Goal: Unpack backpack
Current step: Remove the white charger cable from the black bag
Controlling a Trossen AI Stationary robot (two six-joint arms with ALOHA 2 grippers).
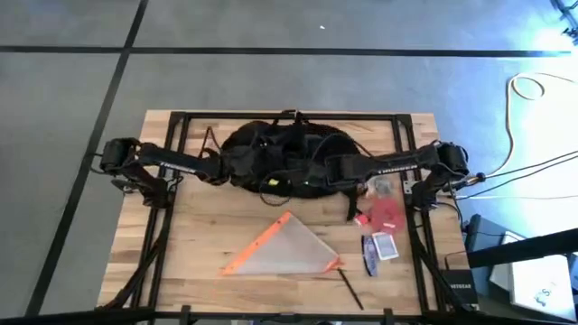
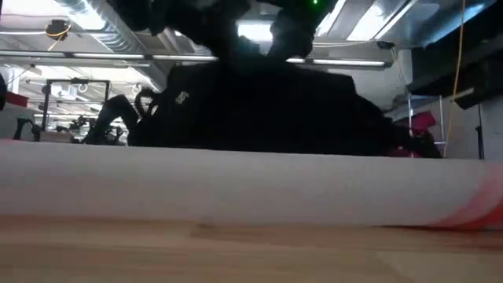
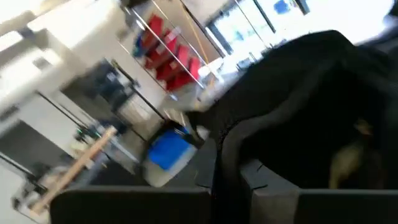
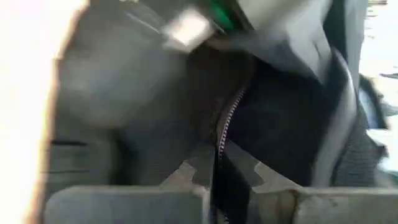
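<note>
The black backpack [image 1: 280, 149] lies on the far middle of the wooden table [image 1: 199, 226] and fills the low view as a dark mound [image 2: 267, 110]. My left gripper [image 1: 237, 169] reaches into it from the left and is shut on a fabric edge [image 3: 227, 180]. My right gripper [image 1: 312, 171] reaches in from the right and is shut on a zipper edge [image 4: 221, 177]. In the high view both grippers merge with the black fabric. My left gripper pinches a raised black fabric edge of the backpack [image 3: 225, 149] between its two fingers; the band runs up from between them and curves over the bag's dark opening. My right gripper pinches the bag's zipper edge [image 4: 229, 121] between its two fingers; the zipper teeth run away from the fingertips along the opening.
A translucent pouch with orange trim [image 1: 284, 248] lies on the near middle of the table. A red item [image 1: 386, 215], a small card pack [image 1: 386, 246] and a dark pen [image 1: 350, 289] lie at the right. A black frame rail [image 1: 153, 244] borders the table.
</note>
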